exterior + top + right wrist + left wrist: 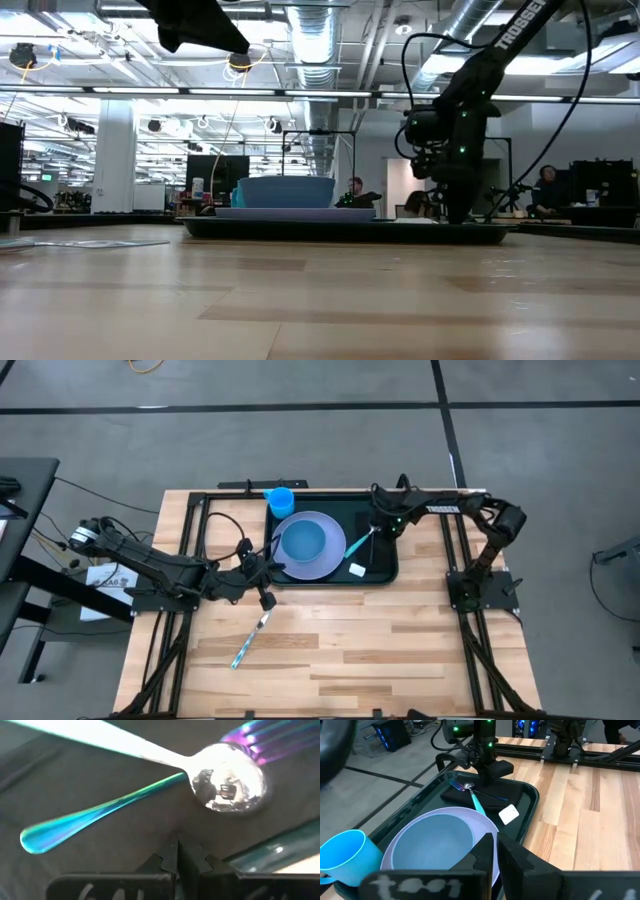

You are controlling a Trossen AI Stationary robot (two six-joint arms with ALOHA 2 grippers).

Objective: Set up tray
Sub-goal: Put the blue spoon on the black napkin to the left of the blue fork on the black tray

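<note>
One utensil is left outside the tray (388, 567): a knife (251, 639) with a teal handle, lying on the bare wood near and left of the tray. Its long axis runs diagonally, blade end far-right toward the tray corner, handle end near-left.

Tray sits at the far middle of the table. It holds a lavender plate (334, 557) with a blue bowl (302, 541) on it. A blue cup (281, 501) stands at the far-left corner. A black napkin (485, 796) on the right side carries a spoon (227, 785) and a fork (260, 737). A small white packet (357, 569) lies near the spoon's handle end.

Left gripper (263, 592) hovers at the tray's near-left corner, just far of the knife's blade end; in its wrist view the fingers (517, 861) sit almost together with nothing between them. It is clearly the nearer arm: the knife lies just near-side of it, well apart from the right arm.

Right gripper (385, 523) is low over the napkin at the spoon bowl, fingers together, gripping nothing that I can see.

Judgement: next pick calls for the left arm to drop back toward the near side and turn its fingers across the knife's diagonal.
</note>
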